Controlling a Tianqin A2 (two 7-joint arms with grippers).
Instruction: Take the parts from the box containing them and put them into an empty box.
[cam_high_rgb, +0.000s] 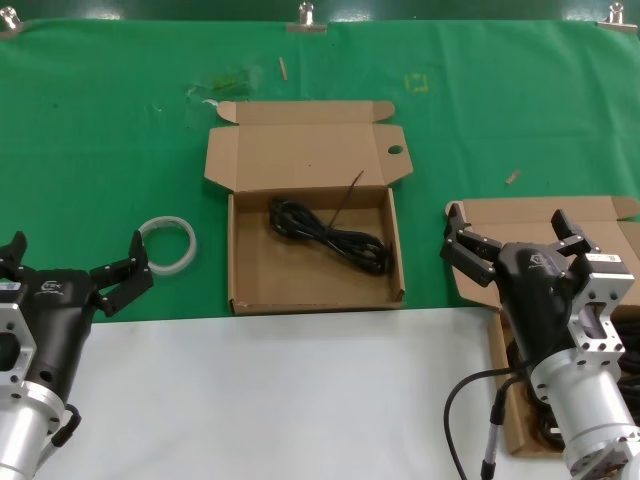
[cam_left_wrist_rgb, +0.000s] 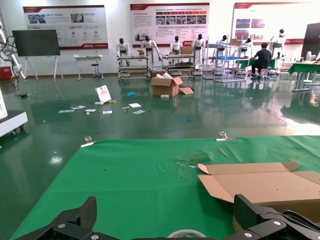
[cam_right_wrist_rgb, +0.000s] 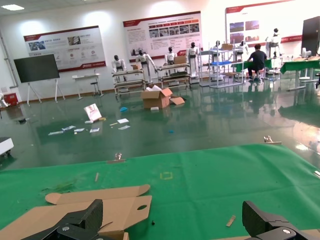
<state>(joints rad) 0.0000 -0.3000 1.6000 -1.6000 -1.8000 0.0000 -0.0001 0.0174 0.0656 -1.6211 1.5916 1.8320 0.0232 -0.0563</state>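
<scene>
Head view: one black cable bundle (cam_high_rgb: 330, 235) lying slantwise inside the middle box (cam_high_rgb: 250, 272), lid flap with small round hole folded back. More cables (cam_high_rgb: 625, 355) in the second box (cam_high_rgb: 520, 222) at the right edge, mostly hidden behind the right gripper (cam_high_rgb: 515, 235). Right fingers (cam_high_rgb: 465, 245) spread wide above that box, holding nothing. Left gripper (cam_high_rgb: 70, 265) low over the green worktop (cam_high_rgb: 100, 130), fingers likewise wide apart and empty, just beside a white ring (cam_high_rgb: 167, 243).
</scene>
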